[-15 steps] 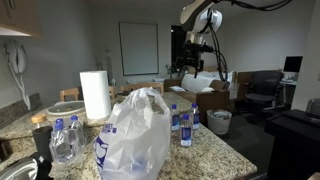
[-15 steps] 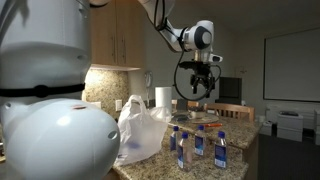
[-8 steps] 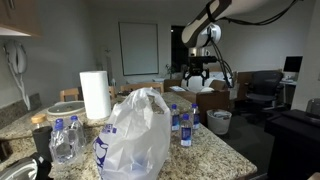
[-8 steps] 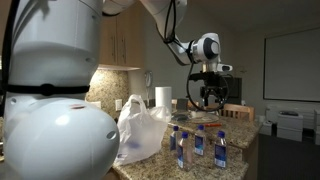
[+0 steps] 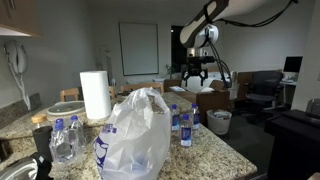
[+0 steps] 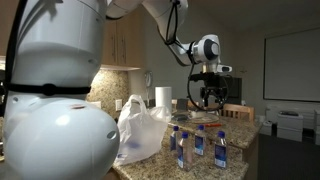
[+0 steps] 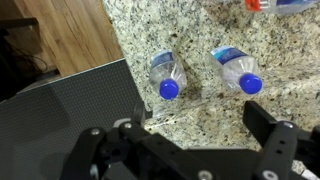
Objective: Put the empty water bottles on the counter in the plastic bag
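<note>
The bag (image 5: 135, 135) stands upright and puffed out on the counter (image 5: 222, 158), handles at the top, in both exterior views. Just beside the bag, on the side nearer the arm (image 5: 212, 12), a few bottles (image 5: 185, 128) stand upright on the granite. In an exterior view three of them (image 6: 198, 146) are lined up close together, blue labels showing, apart from the bag's wall. On the bag's far side another cluster of bottles (image 5: 62, 138) crowds together below the white roll (image 5: 95, 95), which stands behind the bag. The gripper (image 5: 196, 78) hangs in the air, pointing down, higher than the bag's top and beyond the bottles on the arm's side, touching nothing. In the wrist view its fingers (image 7: 282, 142) are spread wide with nothing between them. Beneath them two bottles with blue caps (image 7: 168, 78) (image 7: 238, 70) stand side by side on the counter near its edge, with the wood floor (image 7: 70, 35) past that edge. A bottle can faintly be made out inside the bag through its cloudy plastic.
</note>
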Available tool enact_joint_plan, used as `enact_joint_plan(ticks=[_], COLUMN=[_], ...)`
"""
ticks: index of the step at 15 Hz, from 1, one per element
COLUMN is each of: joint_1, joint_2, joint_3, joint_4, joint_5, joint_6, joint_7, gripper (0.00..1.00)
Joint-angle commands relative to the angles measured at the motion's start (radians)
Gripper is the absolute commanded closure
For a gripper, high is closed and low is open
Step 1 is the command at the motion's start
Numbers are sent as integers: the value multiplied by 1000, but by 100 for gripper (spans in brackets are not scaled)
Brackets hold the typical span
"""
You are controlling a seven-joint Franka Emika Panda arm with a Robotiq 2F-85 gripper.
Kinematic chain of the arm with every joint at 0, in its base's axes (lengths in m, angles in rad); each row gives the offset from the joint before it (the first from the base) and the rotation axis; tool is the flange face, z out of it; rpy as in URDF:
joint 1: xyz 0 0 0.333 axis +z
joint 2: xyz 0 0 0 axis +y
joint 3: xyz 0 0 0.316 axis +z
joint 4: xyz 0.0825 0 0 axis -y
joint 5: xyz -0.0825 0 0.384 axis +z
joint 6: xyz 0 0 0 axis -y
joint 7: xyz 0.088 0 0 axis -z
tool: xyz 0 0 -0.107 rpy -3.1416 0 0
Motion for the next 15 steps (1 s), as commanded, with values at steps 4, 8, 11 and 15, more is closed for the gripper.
enact_joint_plan(ticks=[4, 8, 11, 15], joint_1=[-4, 0, -1, 3], joint_2=[239, 357, 437, 520], joint_3=[-32, -57, -65, -74], joint_4=[264, 382, 460, 545], joint_5=[-26, -31, -29, -34], joint_6=[-119, -217, -296, -385], joint_7=[57, 60, 53, 53], gripper=[0, 0, 0, 0])
